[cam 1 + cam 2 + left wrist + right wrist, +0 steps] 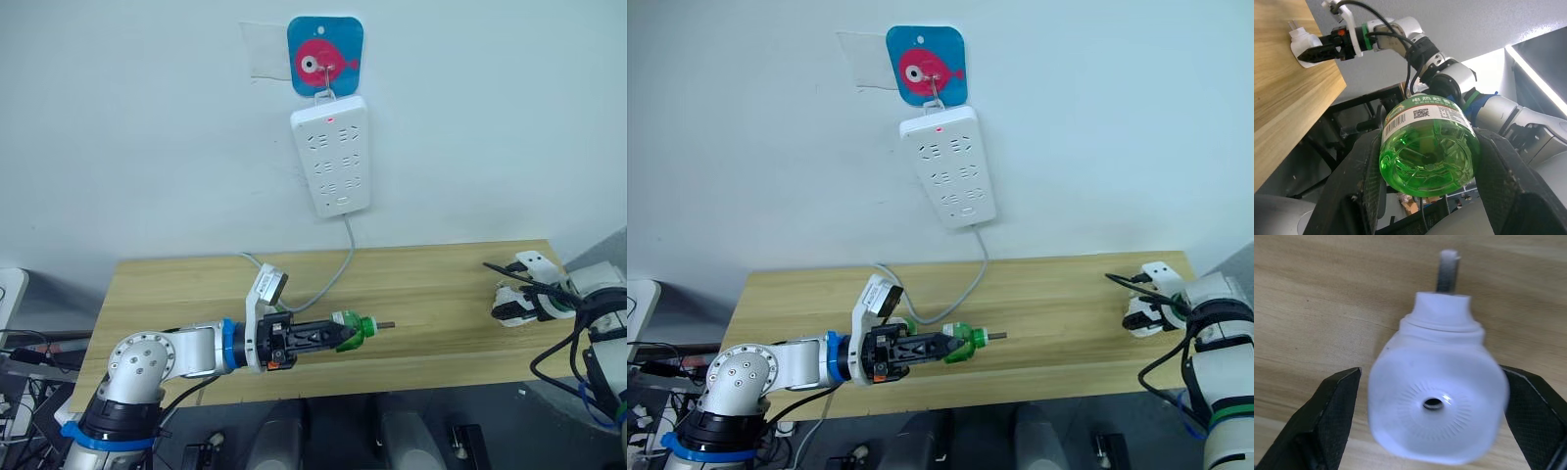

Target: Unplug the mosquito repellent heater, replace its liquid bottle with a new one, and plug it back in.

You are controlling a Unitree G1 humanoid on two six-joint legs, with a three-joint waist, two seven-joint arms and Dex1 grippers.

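My left gripper (343, 335) is shut on a green liquid bottle (357, 328), gripping it by its base (1427, 147) and holding it level over the middle of the wooden table (431, 274), wick pointing right. The white mosquito repellent heater (511, 304) lies on the table at the far right edge. My right gripper (1430, 374) stands open around the heater (1437, 396). One finger (1520, 406) is at its side, and a strip of wood shows between it and the other. A grey pin sticks out beyond the heater's neck.
A white multi-socket power strip (331, 157) with a red light hangs on the wall from a blue fish hook (325, 54). Its grey cable (338, 269) drops onto the table behind my left gripper.
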